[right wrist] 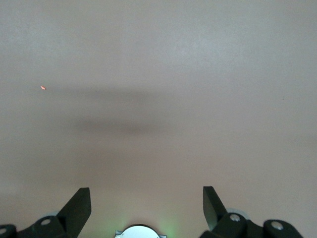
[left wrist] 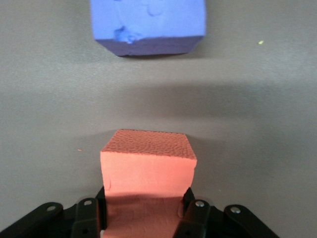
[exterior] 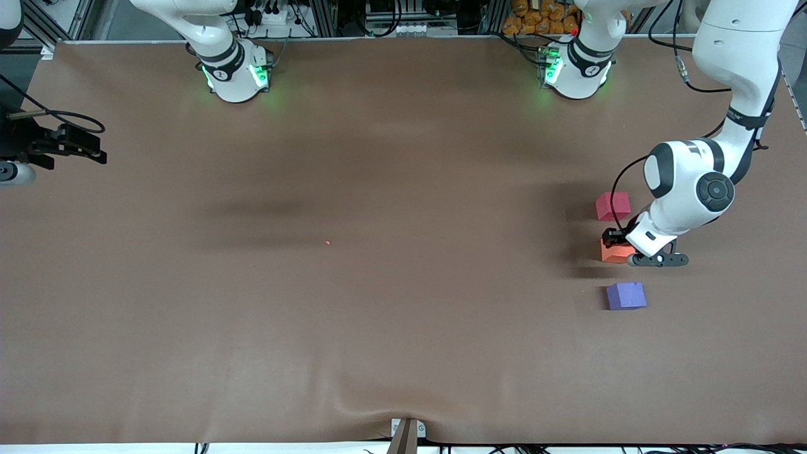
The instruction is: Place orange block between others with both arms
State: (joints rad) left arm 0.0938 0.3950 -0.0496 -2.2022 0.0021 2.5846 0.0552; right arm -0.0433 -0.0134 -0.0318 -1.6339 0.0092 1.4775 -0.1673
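My left gripper [exterior: 621,249] is shut on the orange block [exterior: 613,253], its fingers [left wrist: 194,210] pressing two opposite sides of the block [left wrist: 147,166]. The block sits low at the table between the others. The pinkish-red cube [exterior: 613,205] lies farther from the front camera and the purple-blue cube [exterior: 626,296] nearer. The purple-blue cube [left wrist: 148,25] shows just ahead of the held block in the left wrist view. My right gripper [exterior: 94,151] waits open over the right arm's end of the table, with nothing between its fingers [right wrist: 147,198].
A brown mat [exterior: 378,315] covers the whole table. A tiny orange speck [exterior: 328,243] lies near the middle. The green-lit arm bases [exterior: 236,72] [exterior: 574,69] stand along the back edge. A clamp [exterior: 406,432] grips the front edge.
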